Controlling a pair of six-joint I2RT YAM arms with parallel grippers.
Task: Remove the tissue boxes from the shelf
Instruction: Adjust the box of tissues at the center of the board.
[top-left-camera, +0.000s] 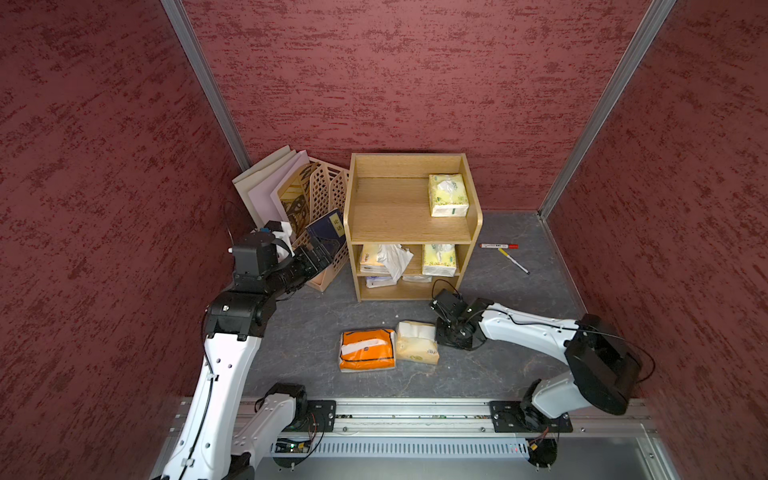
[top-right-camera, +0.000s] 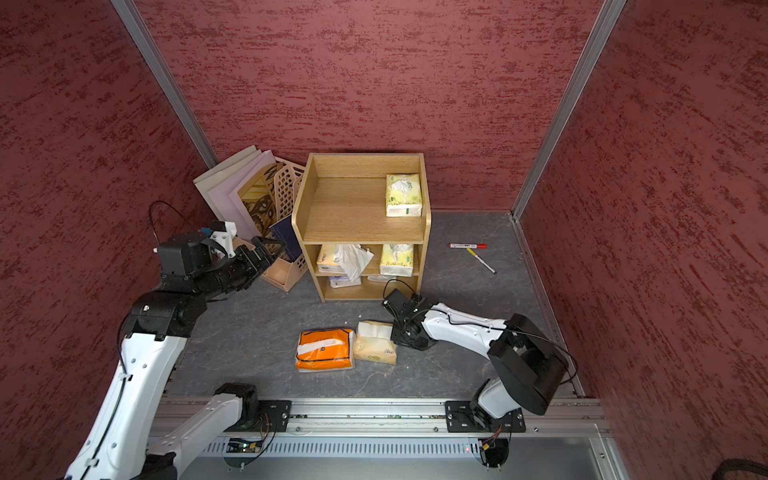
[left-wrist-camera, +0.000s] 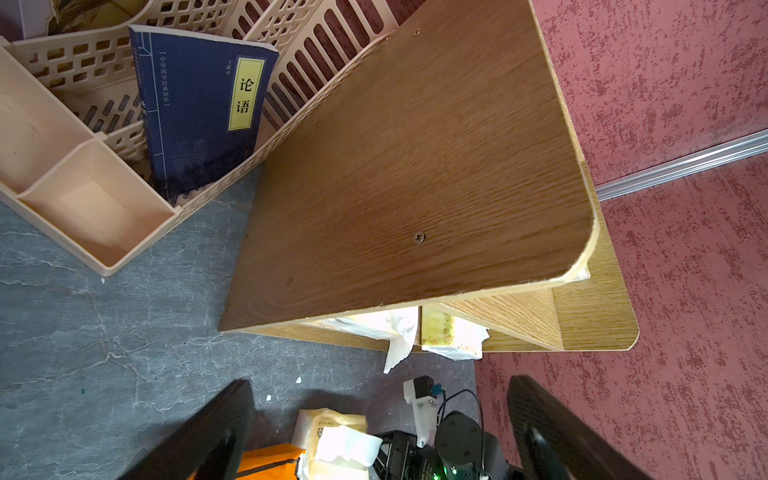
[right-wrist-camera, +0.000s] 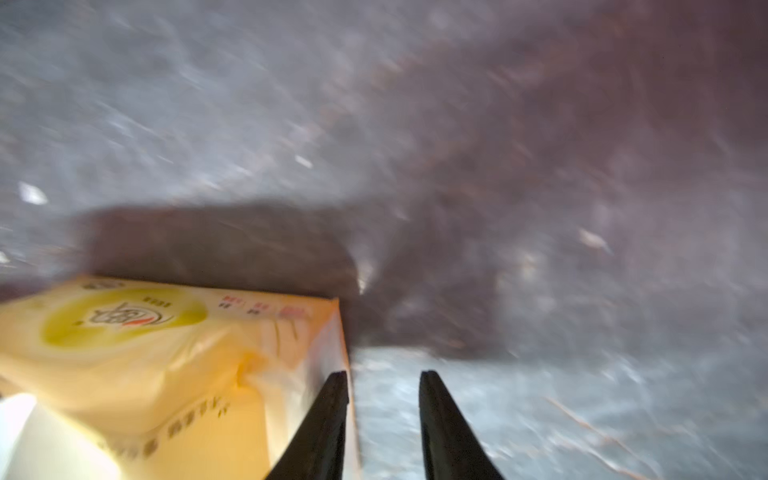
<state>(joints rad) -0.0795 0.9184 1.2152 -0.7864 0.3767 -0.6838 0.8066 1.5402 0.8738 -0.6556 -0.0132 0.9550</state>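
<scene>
1. Now your right gripper (right-wrist-camera: 384, 415) is low over the table (top-left-camera: 311, 332), its two fingers (right-wrist-camera: 328, 419) a little apart with only bare table between them; it pinches nothing
2. One of these fingers stands just beside the end of the cream tissue pack (top-left-camera: 417, 343); whether it touches you cannot tell, because the wrist view is blurred
3. This cream tissue pack lies on the table in front of the shelf (top-left-camera: 386, 208), and the orange-and-white pack (top-left-camera: 367, 350) lies just beside it
4. Your left gripper (left-wrist-camera: 380, 380) is spread wide and holds nothing; it hangs near the left side panel of the shelf, in front of the beige file holder (top-left-camera: 328, 195) where the dark blue book (left-wrist-camera: 199, 108) stands
5. On the top tier one pale yellow-green pack (top-left-camera: 448, 195) sits by the right side panel
6. On the middle tier you see two: at the left the pack with white tissue hanging out (top-left-camera: 376, 257), at the right the second pale yellow-green pack (top-left-camera: 439, 259)
7. On the lowest tier the bottom-tier pack (top-left-camera: 380, 281) shows at the left, but its colour is hard to tell
8. Two pens (top-left-camera: 498, 246) lie on the table at the right of the shelf, well apart from both arms
</scene>
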